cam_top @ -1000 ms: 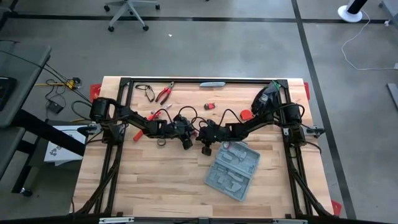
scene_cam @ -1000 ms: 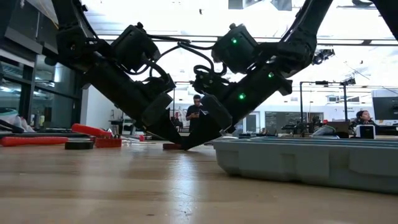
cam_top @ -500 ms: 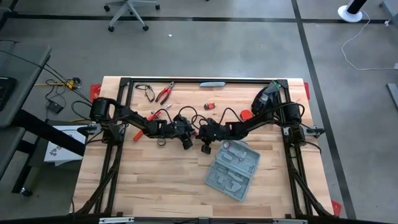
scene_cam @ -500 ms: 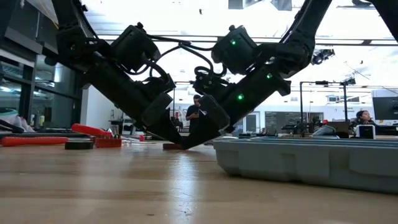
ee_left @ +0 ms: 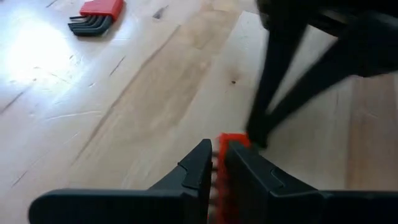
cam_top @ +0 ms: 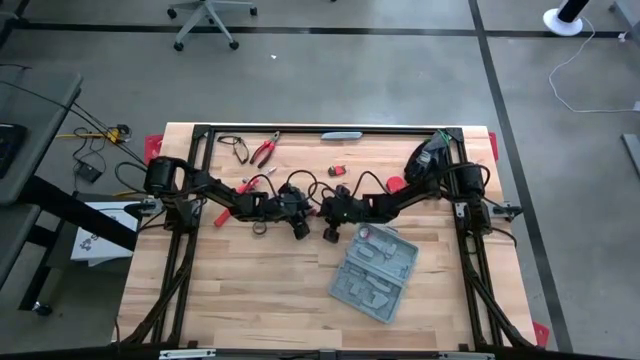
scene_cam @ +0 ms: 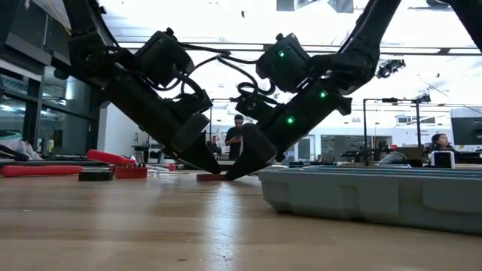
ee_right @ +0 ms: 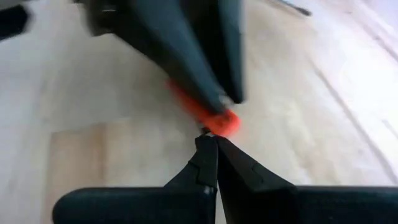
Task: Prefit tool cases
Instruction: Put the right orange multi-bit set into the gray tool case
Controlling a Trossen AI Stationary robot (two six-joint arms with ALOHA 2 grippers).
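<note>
The grey tool case point(cam_top: 375, 270) lies open on the table to the right of centre, its moulded inside up; the low view shows its wall point(scene_cam: 376, 197). At the table's middle my left gripper point(cam_top: 303, 232) is shut on a small red ribbed tool point(ee_left: 219, 177). My right gripper point(cam_top: 327, 236) is shut, and its tips point(ee_right: 211, 138) stand at the red tool's free end point(ee_right: 219, 121). I cannot tell whether they touch it. My left gripper pinches the red tool's ribbed body point(ee_left: 217, 168) between its two fingers, which slant down from the table's left side and lie along the tool. The tool's free end point(ee_left: 234, 140) sticks out past the fingertips. The tool lies low on the table point(scene_cam: 211, 178).
A red hex key set point(ee_left: 96, 15) lies beyond the grippers, and a black roll point(scene_cam: 96, 175) lies toward the left. Red-handled pliers point(cam_top: 265, 150) lie at the far edge, with small red pieces point(cam_top: 338, 171) near them. A person point(scene_cam: 237, 139) stands in the room behind.
My right gripper has turned a little about its tips beside the red tool, staying shut. The left gripper and the tool case have kept still.
</note>
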